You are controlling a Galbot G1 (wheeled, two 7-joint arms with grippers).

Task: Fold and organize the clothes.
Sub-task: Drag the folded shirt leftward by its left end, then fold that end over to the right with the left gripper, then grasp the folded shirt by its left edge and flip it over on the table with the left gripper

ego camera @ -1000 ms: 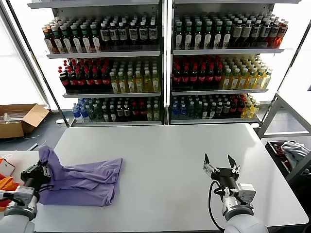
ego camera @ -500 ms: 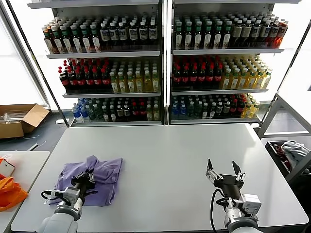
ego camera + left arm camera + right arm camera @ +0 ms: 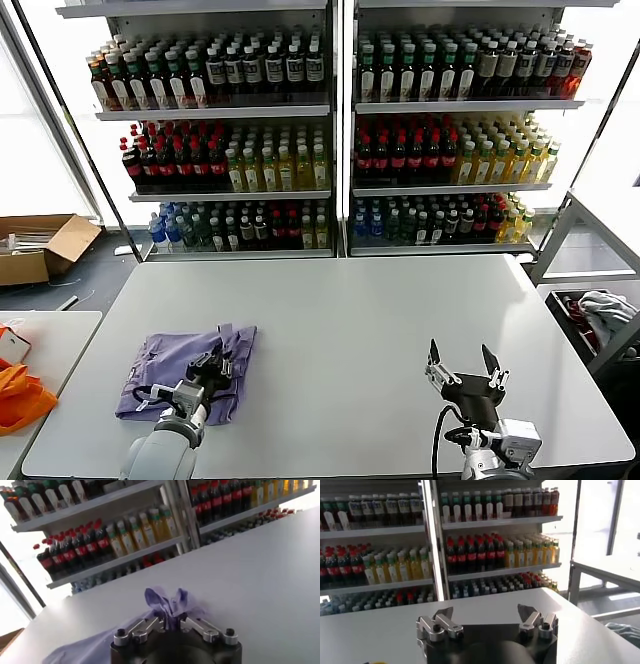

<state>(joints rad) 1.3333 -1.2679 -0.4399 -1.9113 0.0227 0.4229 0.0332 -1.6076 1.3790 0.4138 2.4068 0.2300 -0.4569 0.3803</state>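
My left gripper [image 3: 213,364] pinches the lavender T-shirt [image 3: 165,375] near the table's [image 3: 380,330] left front corner, print hidden; right gripper [image 3: 463,366] open, idle.

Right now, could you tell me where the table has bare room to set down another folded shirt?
The white table is bare between the lavender T-shirt and the right claw, and along the far edge by the shelves. It is crowded only front-left, where the left claw pinches the shirt.

lavender t-shirt [image 3: 180,372], seemingly folded, bunched on table's left
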